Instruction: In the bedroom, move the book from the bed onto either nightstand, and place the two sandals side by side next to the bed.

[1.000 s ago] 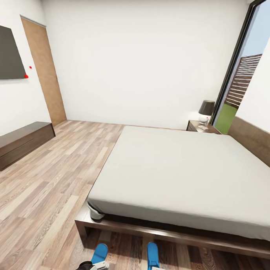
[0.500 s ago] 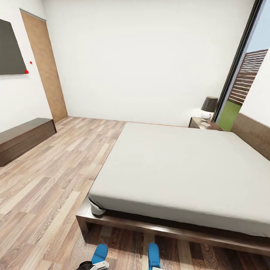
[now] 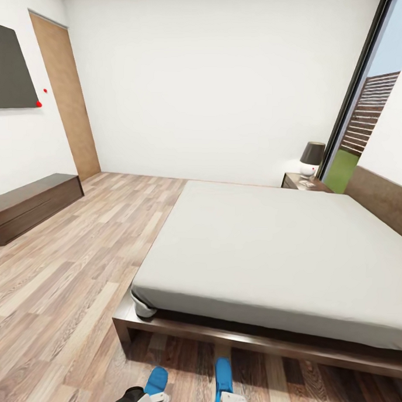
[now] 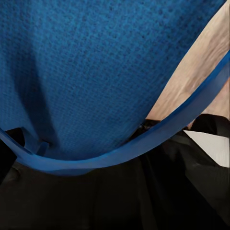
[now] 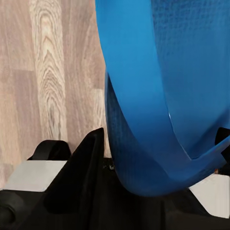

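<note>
Head view: bed [image 3: 280,251] with bare off-white mattress, nightstand [image 3: 302,182] and lamp [image 3: 311,158] at its far corner. Near the side edge of the bed frame, over the plank floor [image 3: 62,288], the left gripper [image 3: 151,397] and right gripper [image 3: 230,401] each meet a blue sandal, left sandal [image 3: 156,379], right sandal [image 3: 222,374]. Wrist views: straps close against the fingers; whether they clamp cannot be told. Book location undeterminable.

Lamp [image 3: 311,158], bench [image 3: 29,206], door [image 3: 65,95], wall screen [image 3: 15,69].
</note>
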Controlling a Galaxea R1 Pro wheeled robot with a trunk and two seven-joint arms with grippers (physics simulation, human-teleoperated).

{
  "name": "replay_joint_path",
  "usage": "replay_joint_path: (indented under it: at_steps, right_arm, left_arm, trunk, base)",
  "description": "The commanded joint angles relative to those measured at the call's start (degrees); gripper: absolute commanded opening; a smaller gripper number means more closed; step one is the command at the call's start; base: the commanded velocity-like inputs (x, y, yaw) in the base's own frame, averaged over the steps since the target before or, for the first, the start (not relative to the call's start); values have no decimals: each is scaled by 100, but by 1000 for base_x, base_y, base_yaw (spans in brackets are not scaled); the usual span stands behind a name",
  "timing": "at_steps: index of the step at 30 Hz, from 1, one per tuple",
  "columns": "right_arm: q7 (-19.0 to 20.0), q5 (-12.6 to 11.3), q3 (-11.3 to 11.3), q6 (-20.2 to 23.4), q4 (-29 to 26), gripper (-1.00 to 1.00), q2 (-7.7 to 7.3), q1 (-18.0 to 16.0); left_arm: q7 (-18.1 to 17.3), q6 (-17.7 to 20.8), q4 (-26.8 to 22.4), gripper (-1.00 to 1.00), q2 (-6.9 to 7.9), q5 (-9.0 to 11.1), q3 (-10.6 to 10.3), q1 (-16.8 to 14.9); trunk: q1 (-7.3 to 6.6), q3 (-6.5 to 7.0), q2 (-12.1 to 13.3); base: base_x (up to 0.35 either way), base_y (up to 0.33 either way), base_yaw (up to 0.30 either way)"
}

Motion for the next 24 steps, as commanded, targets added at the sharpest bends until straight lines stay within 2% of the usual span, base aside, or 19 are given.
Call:
replay_joint_path:
  at_steps: [1, 2, 3, 4, 6, 10, 20, 24]
  right_arm:
    - [-32, -148, 35, 135, -14, -100, -2, -84]
    - [-33, -209, 35, 204, -16, -100, -1, -125]
    - [-36, -498, 36, 463, -20, -100, -1, -255]
    - [-37, -629, 39, 544, -21, -100, 0, -313]
    - [-41, -755, 39, 616, -21, -100, 0, -394]
    - [-46, -852, 40, 673, -22, -100, 4, -495]
    - [-47, -898, 34, 700, -18, -100, 8, -540]
    - [-47, -1060, 40, 701, -9, -100, 14, -541]
  left_arm:
    - [18, 106, -11, -100, -17, 32, -39, -43]
    - [18, 135, -11, -100, -28, 32, -37, -73]
    - [19, 214, -2, -100, -53, 34, -34, -260]
    - [19, 235, 9, -100, -59, 37, -33, -354]
    - [19, 257, 23, -100, -65, 39, -33, -445]
    - [19, 280, 37, -100, -69, 41, -32, -522]
    - [28, 289, 38, -100, -71, 46, -31, -557]
    - [28, 289, 47, -100, -70, 88, -25, -557]
  trunk:
    - [22, -24, -45]
    - [44, -42, -85]
    - [66, -60, -125]
    - [88, -78, -165]
    - [132, -114, -245]
    - [220, -186, -406]
    - [440, -365, -807]
    - [528, -437, -967]
  base:
    - [0, 0, 0]
    - [0, 0, 0]
    - [0, 0, 0]
    - [0, 0, 0]
    - [0, 0, 0]
    - [0, 0, 0]
    - [0, 0, 0]
    - [0, 0, 0]
